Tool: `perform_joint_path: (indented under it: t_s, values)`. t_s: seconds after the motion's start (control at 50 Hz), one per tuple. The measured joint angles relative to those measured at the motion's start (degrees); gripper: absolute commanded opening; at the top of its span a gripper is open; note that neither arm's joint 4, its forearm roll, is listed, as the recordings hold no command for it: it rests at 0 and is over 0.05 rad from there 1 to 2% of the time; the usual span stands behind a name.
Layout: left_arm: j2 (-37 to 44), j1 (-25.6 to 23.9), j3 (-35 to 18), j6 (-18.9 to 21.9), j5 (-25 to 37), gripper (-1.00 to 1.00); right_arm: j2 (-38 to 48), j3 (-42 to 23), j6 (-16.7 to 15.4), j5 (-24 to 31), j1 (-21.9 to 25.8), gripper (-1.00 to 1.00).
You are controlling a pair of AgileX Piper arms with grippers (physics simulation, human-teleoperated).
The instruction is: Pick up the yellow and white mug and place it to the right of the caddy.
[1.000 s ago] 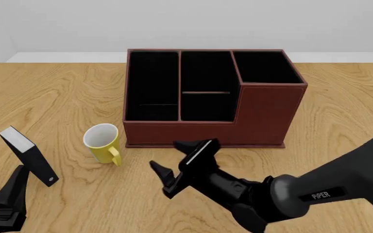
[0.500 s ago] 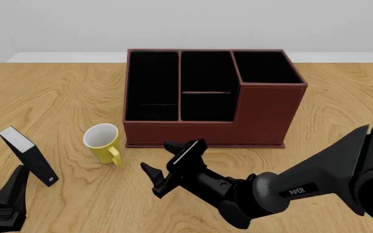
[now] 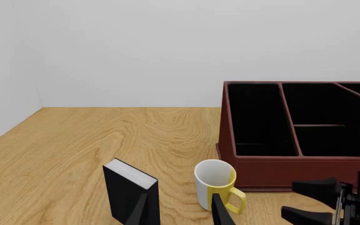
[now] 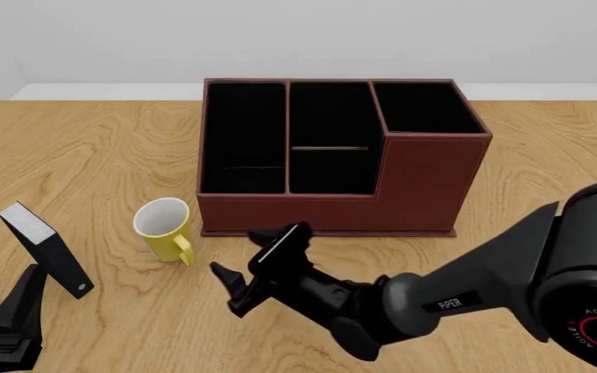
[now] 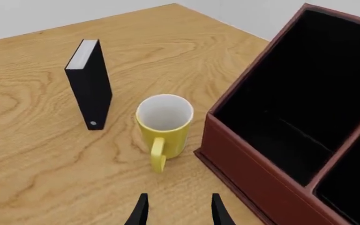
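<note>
The yellow and white mug [image 4: 164,227] stands upright on the table, just left of the caddy's front left corner, with its handle toward me. The caddy [image 4: 423,186] is a large reddish-brown box with four black compartments. My right gripper [image 4: 242,252] is open, low over the table a short way right of the mug and in front of the caddy, touching neither. The right wrist view has the mug [image 5: 164,124] just ahead of the right gripper [image 5: 178,208]. My left gripper [image 3: 180,213] is open at the table's near left, and the mug [image 3: 216,185] stands beyond it.
A small black-and-white book-like block [image 4: 44,249] stands upright left of the mug, close in front of my left gripper [image 4: 13,318]. The same block [image 5: 89,84] appears beyond the mug in the right wrist view. The caddy [image 5: 249,164] sits beside the mug there.
My right gripper has moved left and a little lower toward the mug, still open. The left arm, mug, block and caddy have not moved.
</note>
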Motion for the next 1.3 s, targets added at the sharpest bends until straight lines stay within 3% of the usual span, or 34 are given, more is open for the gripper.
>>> perform_joint_path:
  t_s: [1.3]
  values:
    - [0.0,0.0,0.0,0.0,0.0,1.0,7.21,-13.26,0.56,7.61,1.98,1.0]
